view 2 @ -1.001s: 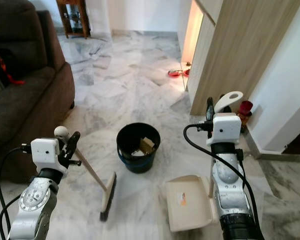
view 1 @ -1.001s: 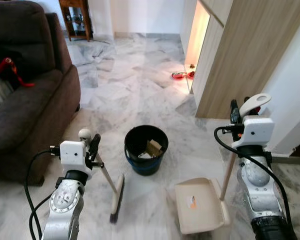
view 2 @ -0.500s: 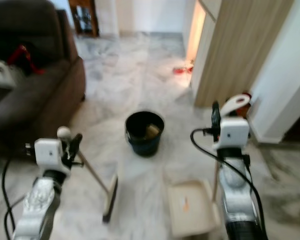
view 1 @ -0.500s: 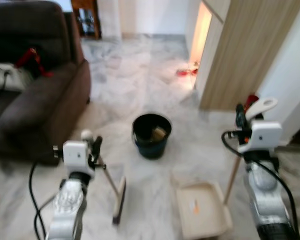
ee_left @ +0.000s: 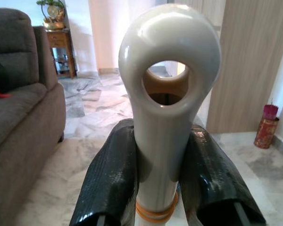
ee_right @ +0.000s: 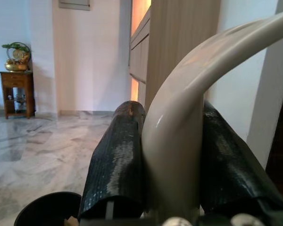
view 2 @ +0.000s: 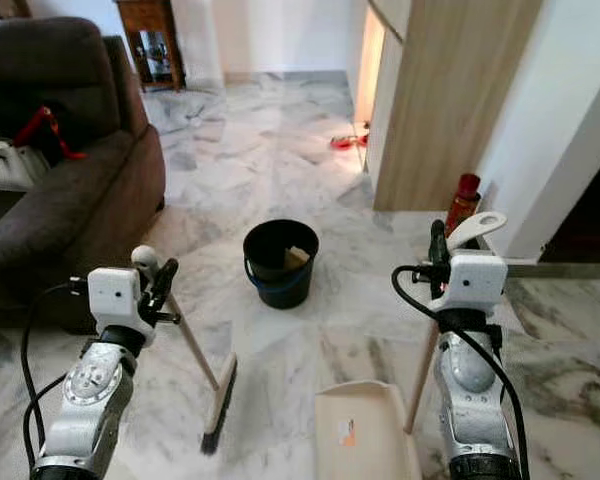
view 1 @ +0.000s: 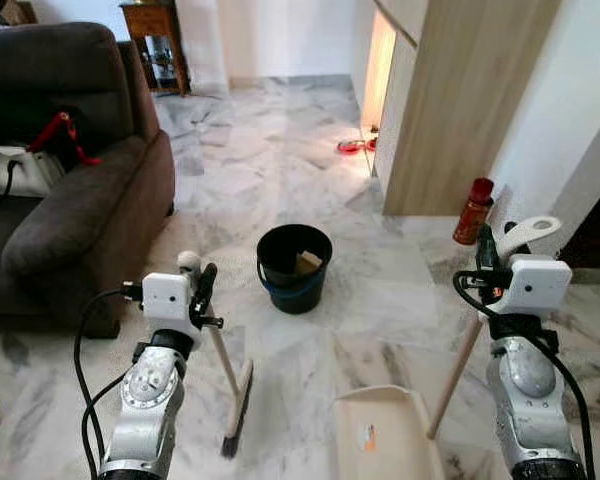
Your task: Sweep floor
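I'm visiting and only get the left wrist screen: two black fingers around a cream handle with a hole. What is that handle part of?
Observer: A broom; the left hand grips its top, bristles on the marble floor.
Operator: Is the other hand busy?
Observer: Yes, the right hand holds the long handle of a dustpan, whose tray rests on the floor.
Operator: Anywhere to dump dirt?
Observer: A black bucket stands ahead between the arms, already holding some scraps.

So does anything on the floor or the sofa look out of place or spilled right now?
Nothing looks spilled. A red cylinder stands on the floor by the wooden cabinet, red items lie near its lit opening, and a white bag sits on the sofa. The black bucket stands upright.
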`<state>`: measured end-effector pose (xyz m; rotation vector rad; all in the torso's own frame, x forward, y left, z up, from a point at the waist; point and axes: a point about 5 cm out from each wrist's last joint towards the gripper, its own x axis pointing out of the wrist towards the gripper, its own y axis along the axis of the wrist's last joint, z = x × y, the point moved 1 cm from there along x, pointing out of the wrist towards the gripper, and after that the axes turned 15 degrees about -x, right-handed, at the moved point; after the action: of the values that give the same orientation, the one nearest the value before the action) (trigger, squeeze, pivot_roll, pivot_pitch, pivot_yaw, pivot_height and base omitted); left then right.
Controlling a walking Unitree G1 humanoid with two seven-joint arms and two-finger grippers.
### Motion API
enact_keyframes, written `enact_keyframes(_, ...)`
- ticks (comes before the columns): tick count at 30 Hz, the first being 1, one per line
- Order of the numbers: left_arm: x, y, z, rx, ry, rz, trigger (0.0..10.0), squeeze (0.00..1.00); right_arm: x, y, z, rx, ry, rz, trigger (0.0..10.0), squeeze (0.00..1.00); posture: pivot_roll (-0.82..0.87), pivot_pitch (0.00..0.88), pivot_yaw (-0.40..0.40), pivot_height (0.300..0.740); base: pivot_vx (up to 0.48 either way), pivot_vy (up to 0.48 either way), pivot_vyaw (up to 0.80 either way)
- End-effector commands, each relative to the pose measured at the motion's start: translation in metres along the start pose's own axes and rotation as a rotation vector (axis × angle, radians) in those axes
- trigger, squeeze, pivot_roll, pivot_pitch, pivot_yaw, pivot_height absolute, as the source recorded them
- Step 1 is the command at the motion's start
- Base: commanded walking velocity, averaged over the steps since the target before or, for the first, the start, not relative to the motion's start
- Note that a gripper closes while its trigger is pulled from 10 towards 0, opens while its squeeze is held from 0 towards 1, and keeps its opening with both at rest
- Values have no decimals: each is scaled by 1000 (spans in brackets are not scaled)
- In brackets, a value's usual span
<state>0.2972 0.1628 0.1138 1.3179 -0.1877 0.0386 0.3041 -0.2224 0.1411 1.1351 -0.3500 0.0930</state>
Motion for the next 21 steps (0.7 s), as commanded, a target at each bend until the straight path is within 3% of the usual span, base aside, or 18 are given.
enact_keyframes(1, 6, 11, 2, 14, -10, 52, 10000, 0, 10, 13, 1, 17, -14, 47, 10000, 0, -81, 0, 0, 740, 0, 0, -556)
enact_keyframes(12, 11, 19, -6, 42, -29, 61, 10000, 0, 10, 11, -11, 53, -16, 24, 10000, 0, -69, 6, 28, 740, 0, 0, -800)
enact_keyframes(21, 17, 19, -3, 57, -55, 50, 10000, 0, 10, 12, -8, 51, -40, 17, 10000, 0, -87, 14, 41, 740, 0, 0, -800)
